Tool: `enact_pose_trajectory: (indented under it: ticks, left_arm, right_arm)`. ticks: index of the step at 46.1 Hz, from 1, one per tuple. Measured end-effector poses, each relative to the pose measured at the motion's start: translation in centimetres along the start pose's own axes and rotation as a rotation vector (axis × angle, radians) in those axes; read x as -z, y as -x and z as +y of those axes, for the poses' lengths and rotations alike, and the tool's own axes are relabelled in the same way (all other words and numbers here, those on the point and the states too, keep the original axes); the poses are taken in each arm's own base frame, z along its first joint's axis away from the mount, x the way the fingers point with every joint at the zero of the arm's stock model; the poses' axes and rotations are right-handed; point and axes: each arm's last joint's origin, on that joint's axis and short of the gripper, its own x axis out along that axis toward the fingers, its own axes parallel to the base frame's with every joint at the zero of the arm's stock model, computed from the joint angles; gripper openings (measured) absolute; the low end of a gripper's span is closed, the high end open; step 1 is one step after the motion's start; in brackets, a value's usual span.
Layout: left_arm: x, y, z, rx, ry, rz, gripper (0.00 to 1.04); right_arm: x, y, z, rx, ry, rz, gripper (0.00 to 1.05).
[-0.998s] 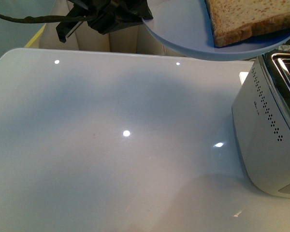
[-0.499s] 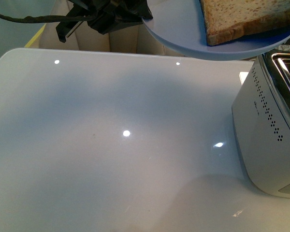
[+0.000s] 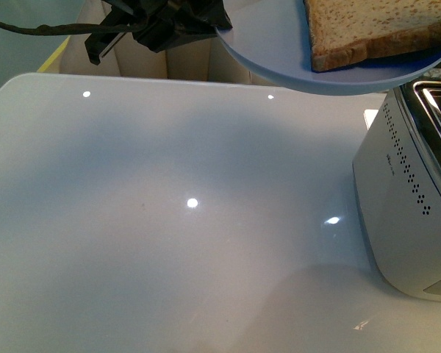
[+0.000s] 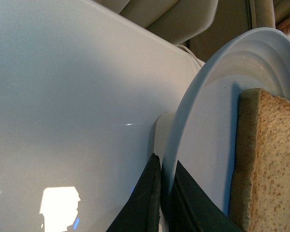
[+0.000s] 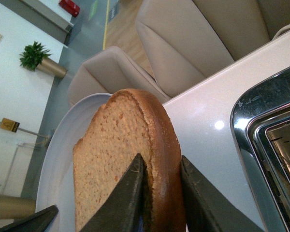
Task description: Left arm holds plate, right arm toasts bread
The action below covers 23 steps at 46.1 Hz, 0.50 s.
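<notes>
The pale blue plate (image 3: pixel 279 44) hangs in the air at the top of the front view, above the table's far edge. My left gripper (image 3: pixel 213 26) is shut on its rim, the black fingers (image 4: pixel 150 203) pinching the edge of the plate (image 4: pixel 208 135). The tan bread (image 3: pixel 367 29) lies on the plate at the top right; the bread (image 4: pixel 270 164) also shows in the left wrist view. My right gripper (image 5: pixel 163 166) is shut on the bread (image 5: pixel 125 140), its fingers on both faces by the crust, over the plate (image 5: pixel 58 159). The right arm is out of the front view.
A silver toaster (image 3: pixel 408 191) stands on the white table (image 3: pixel 169 220) at the right, its slot (image 5: pixel 280 145) open upward just beside the bread. A black cable (image 3: pixel 37 29) trails left from the left arm. Beige chairs (image 5: pixel 183 43) stand beyond the table.
The bread has shifted a little to the left and upward on the plate in the front view. The plate and the left arm have stayed still.
</notes>
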Motion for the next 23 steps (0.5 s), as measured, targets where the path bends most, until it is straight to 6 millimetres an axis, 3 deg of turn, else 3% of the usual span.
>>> enact_pose_trajectory:
  ticks: [6, 23]
  left_arm:
    - [0.0, 0.0, 0.0, 0.0, 0.0, 0.0, 0.03]
    - [0.0, 0.0, 0.0, 0.001, 0.0, 0.0, 0.03]
  right_arm:
    - [0.0, 0.0, 0.0, -0.004, -0.015, 0.003, 0.04]
    - [-0.72, 0.52, 0.69, -0.033, -0.026, -0.004, 0.03]
